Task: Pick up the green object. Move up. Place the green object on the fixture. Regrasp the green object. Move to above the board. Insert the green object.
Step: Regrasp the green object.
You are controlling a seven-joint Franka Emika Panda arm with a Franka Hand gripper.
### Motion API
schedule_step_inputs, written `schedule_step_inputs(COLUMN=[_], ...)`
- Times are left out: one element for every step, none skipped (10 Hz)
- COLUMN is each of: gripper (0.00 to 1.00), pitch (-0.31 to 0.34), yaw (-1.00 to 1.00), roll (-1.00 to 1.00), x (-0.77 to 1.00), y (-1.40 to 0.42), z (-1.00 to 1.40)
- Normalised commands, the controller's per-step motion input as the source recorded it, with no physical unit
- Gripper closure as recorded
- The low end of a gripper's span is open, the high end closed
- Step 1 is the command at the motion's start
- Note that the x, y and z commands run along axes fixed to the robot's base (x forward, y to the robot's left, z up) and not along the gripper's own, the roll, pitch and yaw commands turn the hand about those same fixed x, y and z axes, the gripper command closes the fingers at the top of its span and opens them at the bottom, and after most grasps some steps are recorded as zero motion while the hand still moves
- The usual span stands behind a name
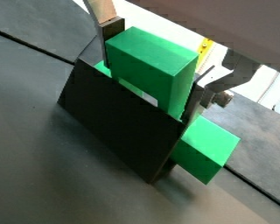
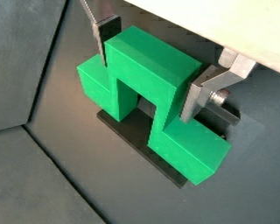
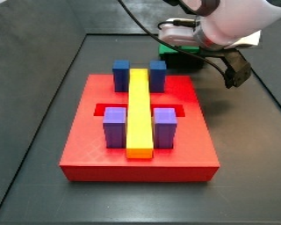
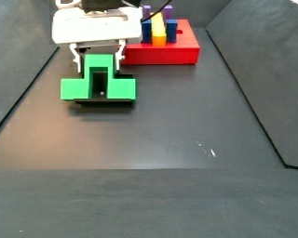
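Silver fingers [image 2: 196, 94] with dark pads sit on either side of the raised centre of the green object [image 2: 149, 96], open around it as far as both wrist views show; the gripper [image 1: 152, 63] straddles that centre from above while the block's lower arms spread out to each side; the green object rests on the fixture [image 1: 116, 122], whose dark wall stands in front of it in a wrist view and whose base plate shows beneath it in the wrist view from above; in a side view the gripper [image 4: 97, 58] hangs over the green object [image 4: 98, 82], which sits on the dark floor [image 4: 177, 121] near the board [image 4: 171, 48]; farther off, the board [image 3: 84, 145] carries a long yellow bar [image 3: 138, 112], blue blocks [image 3: 156, 75] and purple blocks [image 3: 115, 127]; behind it the white arm [image 3: 231, 19] reaches down.
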Motion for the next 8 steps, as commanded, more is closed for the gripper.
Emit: schedule_step_inputs(gripper=[0.0,0.0,1.0,1.0,1.0,1.0,1.0,1.0], pitch=[0.0,0.0,0.0,0.0,0.0,0.0,0.0,0.0], yaw=[0.0,0.0,0.0,0.0,0.0,0.0,0.0,0.0], roll=[0.0,0.02,0.0,0.0,0.0,0.0,0.0,0.0], x=[-0.02,-0.01,0.0,0.0,0.0,0.0,0.0,0.0], y=[0.0,0.0,0.0,0.0,0.0,0.0,0.0,0.0], z=[-0.01,0.0,0.0,0.0,0.0,0.0,0.0,0.0])
